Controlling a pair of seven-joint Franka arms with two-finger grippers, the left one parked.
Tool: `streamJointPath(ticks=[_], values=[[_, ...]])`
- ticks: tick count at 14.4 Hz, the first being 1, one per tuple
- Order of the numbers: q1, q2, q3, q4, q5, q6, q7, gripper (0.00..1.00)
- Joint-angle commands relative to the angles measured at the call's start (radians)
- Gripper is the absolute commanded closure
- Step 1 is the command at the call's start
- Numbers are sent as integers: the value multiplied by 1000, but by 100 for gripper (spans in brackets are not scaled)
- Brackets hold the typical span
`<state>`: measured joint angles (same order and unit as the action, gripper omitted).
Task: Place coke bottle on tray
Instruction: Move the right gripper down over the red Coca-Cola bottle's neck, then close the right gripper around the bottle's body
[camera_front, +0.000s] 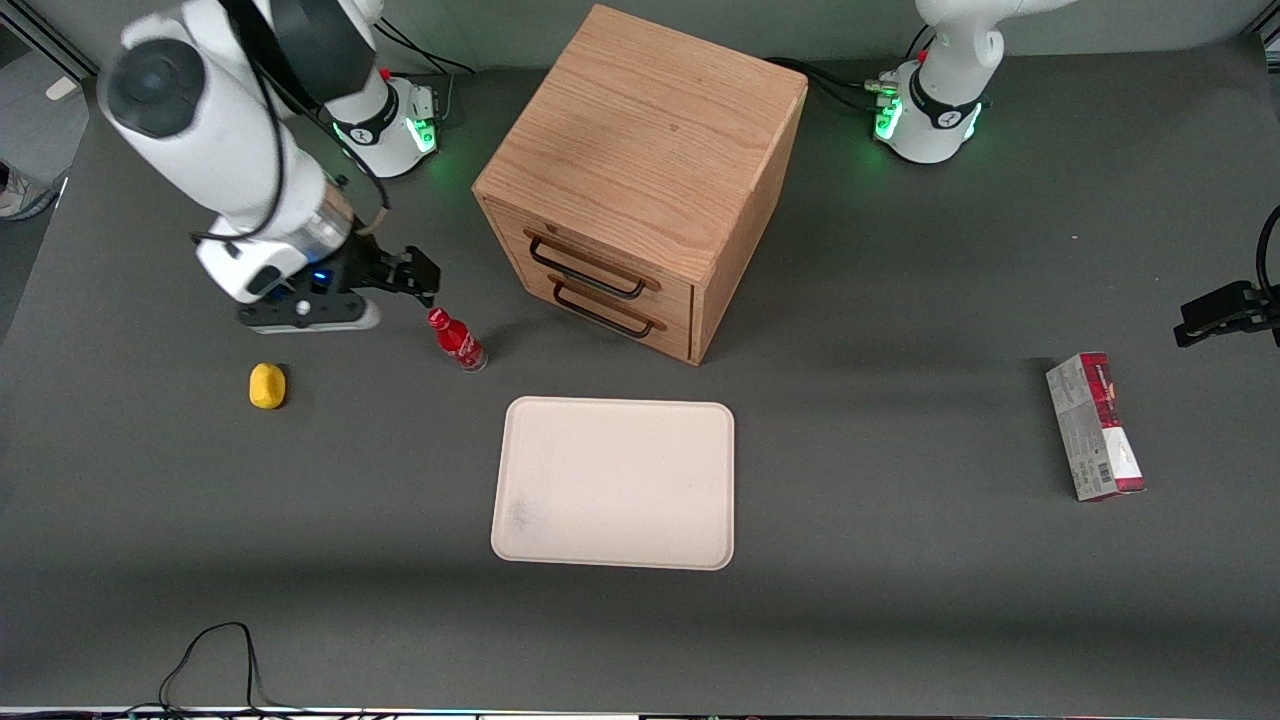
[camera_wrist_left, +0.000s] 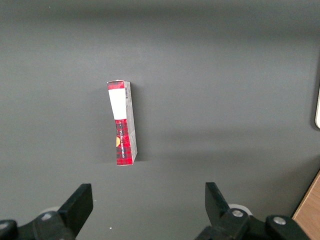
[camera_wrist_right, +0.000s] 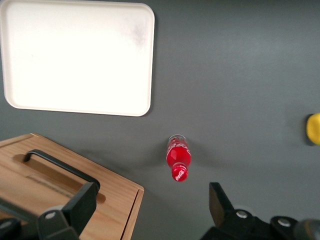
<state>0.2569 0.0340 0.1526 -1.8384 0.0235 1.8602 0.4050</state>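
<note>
One coke bottle (camera_front: 457, 340) is seen upright on the bare table (camera_front: 900, 600), apart from the tray's (camera_front: 615, 483) rim and nearer the working arm's end. Open tabletop is left around it. The gripper (camera_front: 418, 274) is held well above its cap, fingers (camera_wrist_right: 75, 207) spread wide, nothing held. One cabinet (camera_front: 640, 170), partly cut off in the wrist view, one carton (camera_front: 1095, 426) and one yellow lump (camera_front: 267, 386) are counted.
</note>
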Motion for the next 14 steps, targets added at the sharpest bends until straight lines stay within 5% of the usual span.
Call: streamJointPath(ticks=[1,9,14], values=[[9,-54,-7,-190,9,153,9,0],[7,-48,-10,-525,-5,577,0,0],[7,-45,-10,-594,-5,599,-2,0]])
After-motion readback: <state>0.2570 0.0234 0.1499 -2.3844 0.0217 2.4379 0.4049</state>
